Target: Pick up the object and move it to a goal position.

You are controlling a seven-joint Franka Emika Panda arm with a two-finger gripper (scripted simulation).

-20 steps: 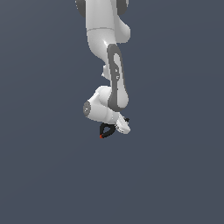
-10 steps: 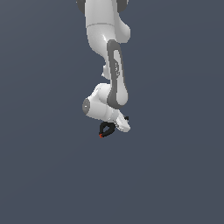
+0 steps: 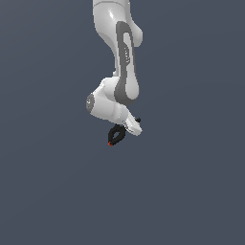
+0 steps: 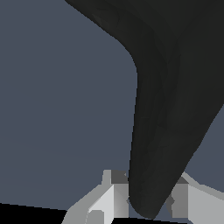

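In the exterior view the object (image 3: 115, 135) is a small black clamp with looped arms and a red tip pointing down toward that view's left. It hangs at the end of the white arm, above the plain grey ground. My gripper (image 3: 122, 130) is shut on its upper end. The wrist view shows the same object (image 4: 175, 87) as a large dark curved shape running down between my two pale fingers (image 4: 103, 199), which press on its narrow end. The contact faces themselves are hidden by the black body.
The white arm with grey joints (image 3: 122, 57) comes down from the top of the exterior view. Around it there is only a flat, uniform blue-grey surface (image 3: 191, 191); no other objects or edges show.
The hand and the clamped object have risen slightly in the exterior view over the last second. The grip has stayed the same.
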